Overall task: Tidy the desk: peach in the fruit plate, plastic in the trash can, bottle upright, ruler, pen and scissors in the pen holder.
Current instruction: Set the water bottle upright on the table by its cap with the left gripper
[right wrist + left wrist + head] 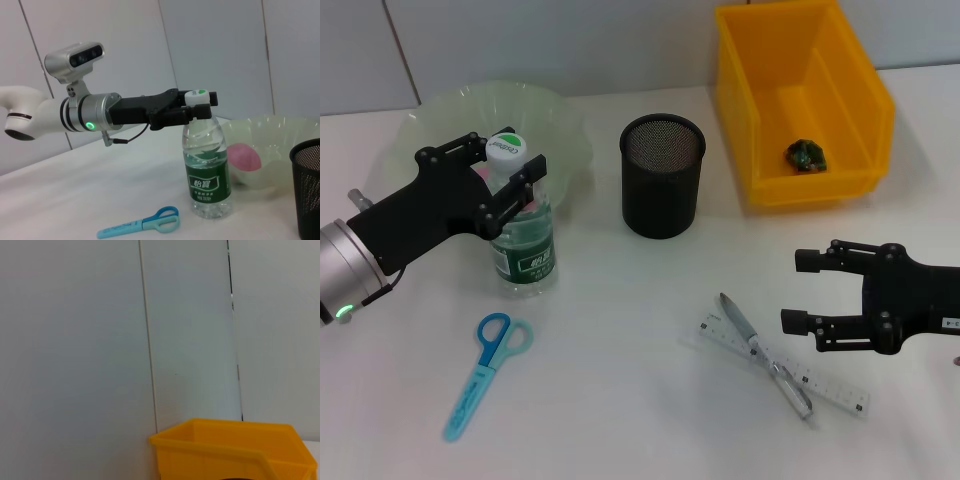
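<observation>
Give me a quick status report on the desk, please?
Left gripper at upright bottle's neck. Right gripper open, hovering beside pen and ruler. Scissors not yet stowed. Nothing blocking.

On the table (620, 400) there is one bottle (523, 240), one peach (244, 156), one fruit plate (440, 115), one pen holder (662, 175), one trash can (840, 100), one scissors (485, 375), one ruler (835, 388), one pen (765, 352) and two hands.

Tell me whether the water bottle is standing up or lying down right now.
Standing up. The water bottle rests on its base on the desk, white cap on top, with the left gripper around its neck.
</observation>
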Robot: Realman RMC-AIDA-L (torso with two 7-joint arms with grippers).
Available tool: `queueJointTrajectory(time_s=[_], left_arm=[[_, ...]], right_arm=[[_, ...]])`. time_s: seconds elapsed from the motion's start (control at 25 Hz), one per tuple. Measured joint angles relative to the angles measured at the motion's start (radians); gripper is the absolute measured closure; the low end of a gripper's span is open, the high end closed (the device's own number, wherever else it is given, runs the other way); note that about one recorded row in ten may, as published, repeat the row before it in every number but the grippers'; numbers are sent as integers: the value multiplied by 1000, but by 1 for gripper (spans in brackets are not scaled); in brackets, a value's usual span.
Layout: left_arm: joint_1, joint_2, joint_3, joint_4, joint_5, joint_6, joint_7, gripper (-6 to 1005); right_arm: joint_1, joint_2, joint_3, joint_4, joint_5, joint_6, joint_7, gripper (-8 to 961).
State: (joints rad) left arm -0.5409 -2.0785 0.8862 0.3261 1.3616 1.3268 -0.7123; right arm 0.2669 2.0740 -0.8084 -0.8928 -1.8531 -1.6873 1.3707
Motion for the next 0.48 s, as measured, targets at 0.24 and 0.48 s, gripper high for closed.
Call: queueJointTrajectory(time_s=[0.24, 0.48], left_arm=[[0, 0, 0, -2, -1, -1, -4, 547], [1, 0, 0, -6, -3, -3, -6, 547]], right_arm=[[0, 0, 0, 0, 0, 0, -2, 123], [0, 0, 0, 0, 0, 0, -2, 123]])
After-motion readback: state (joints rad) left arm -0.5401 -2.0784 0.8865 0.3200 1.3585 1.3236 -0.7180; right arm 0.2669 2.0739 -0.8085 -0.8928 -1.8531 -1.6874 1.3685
